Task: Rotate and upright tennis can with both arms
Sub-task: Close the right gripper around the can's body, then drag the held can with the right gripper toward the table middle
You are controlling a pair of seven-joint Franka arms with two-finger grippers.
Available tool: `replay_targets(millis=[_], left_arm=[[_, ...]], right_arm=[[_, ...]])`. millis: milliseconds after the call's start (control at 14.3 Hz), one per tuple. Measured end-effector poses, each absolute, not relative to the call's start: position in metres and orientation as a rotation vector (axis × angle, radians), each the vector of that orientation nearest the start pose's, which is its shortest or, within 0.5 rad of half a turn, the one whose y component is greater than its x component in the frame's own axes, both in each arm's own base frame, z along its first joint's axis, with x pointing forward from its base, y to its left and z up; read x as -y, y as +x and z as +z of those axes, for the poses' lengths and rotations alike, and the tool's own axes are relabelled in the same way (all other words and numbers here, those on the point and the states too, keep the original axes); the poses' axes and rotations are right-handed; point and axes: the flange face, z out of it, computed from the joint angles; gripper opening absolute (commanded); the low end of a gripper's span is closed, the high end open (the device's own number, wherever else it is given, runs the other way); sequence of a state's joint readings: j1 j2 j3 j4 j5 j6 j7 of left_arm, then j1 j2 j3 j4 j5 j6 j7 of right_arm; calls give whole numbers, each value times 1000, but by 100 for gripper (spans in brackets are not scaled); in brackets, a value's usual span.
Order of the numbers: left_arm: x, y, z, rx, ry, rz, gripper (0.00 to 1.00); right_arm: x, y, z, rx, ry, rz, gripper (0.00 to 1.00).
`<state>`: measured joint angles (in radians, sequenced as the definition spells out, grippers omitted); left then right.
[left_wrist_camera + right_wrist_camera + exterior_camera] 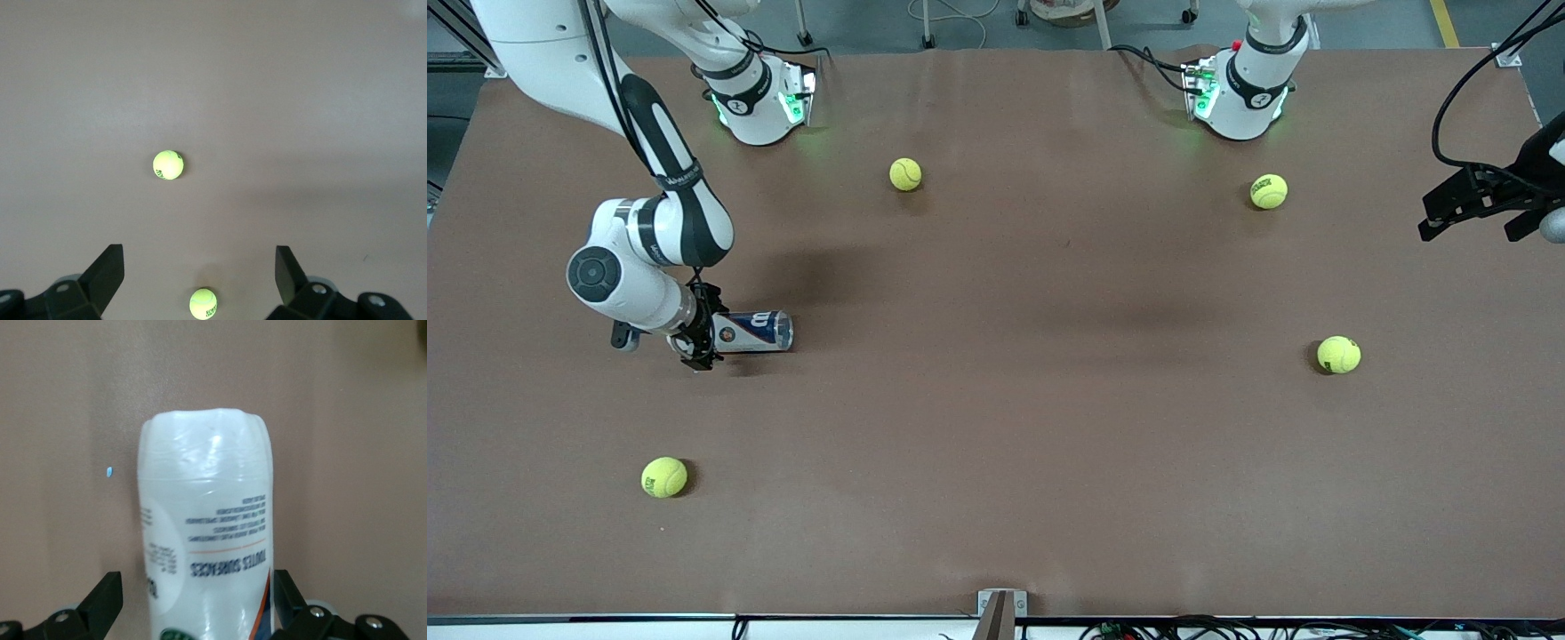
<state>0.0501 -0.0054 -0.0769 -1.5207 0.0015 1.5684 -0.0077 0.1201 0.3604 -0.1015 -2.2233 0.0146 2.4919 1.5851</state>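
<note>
The tennis can (752, 331) lies on its side on the brown table near the right arm's end, with its white and navy label showing. My right gripper (698, 340) is low at one end of the can, open, with a finger on each side of it. In the right wrist view the can (203, 520) runs out from between the fingers (103, 597); one finger stands clear of it and the other is close against it. My left gripper (1480, 209) hangs open and empty over the left arm's end of the table, and the left wrist view (200, 257) shows only bare table and balls between its fingers.
Several yellow-green tennis balls lie loose: one (905, 174) near the right arm's base, one (1268, 191) near the left arm's base, one (1338, 355) nearer the camera, and one (664, 477) nearer the camera than the can. Two balls (168, 165) (203, 303) show below my left gripper.
</note>
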Motion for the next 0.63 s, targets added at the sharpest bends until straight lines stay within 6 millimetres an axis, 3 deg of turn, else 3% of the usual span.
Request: replay_targets(millis=[210,560,630], left_arm=[[15,553,651,-30,-3139,-83,100],[15,553,651,-30,-3139,-83,100],[15,553,651,-30,-3139,-83,100]], right_arm=[[-9,539,195,-2285,-2280,69,94],[-17,539,184,-2265,-2296,59,68],[-21,539,185,-2256,-2303,56,67]])
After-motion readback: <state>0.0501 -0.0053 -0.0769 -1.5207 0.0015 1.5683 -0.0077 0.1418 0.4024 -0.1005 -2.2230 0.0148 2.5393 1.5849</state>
